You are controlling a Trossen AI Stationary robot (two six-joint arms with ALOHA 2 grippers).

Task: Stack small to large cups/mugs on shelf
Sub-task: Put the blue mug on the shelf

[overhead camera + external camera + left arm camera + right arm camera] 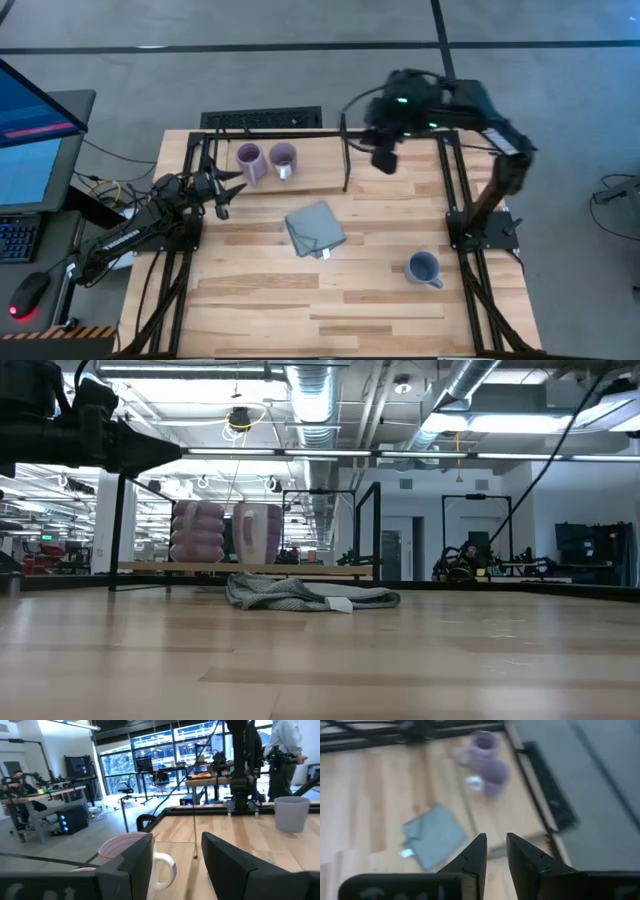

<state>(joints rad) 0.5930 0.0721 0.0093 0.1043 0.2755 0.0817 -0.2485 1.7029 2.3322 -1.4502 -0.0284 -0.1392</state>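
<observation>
The light purple mug (249, 161) and the darker purple mug with the white handle (283, 158) stand side by side on the left part of the shelf board (320, 165). They also show in the low view, the light purple mug (198, 532) to the left of the darker one (258, 532). The blue-grey mug (424, 268) stands on the table at the near right. My left gripper (224, 192) is open and empty, just left of the shelf's near left corner, with the darker mug (125, 847) ahead of it. My right gripper (384, 157) hovers high to the right of the shelf, empty, its fingers (481, 851) a narrow gap apart.
A folded grey-blue cloth (315, 228) lies at the table's middle, just in front of the shelf. The shelf's upright black divider (346, 155) stands right of the mugs. Black frame rods run along the table's left and right sides. A person (285, 750) stands beyond the table.
</observation>
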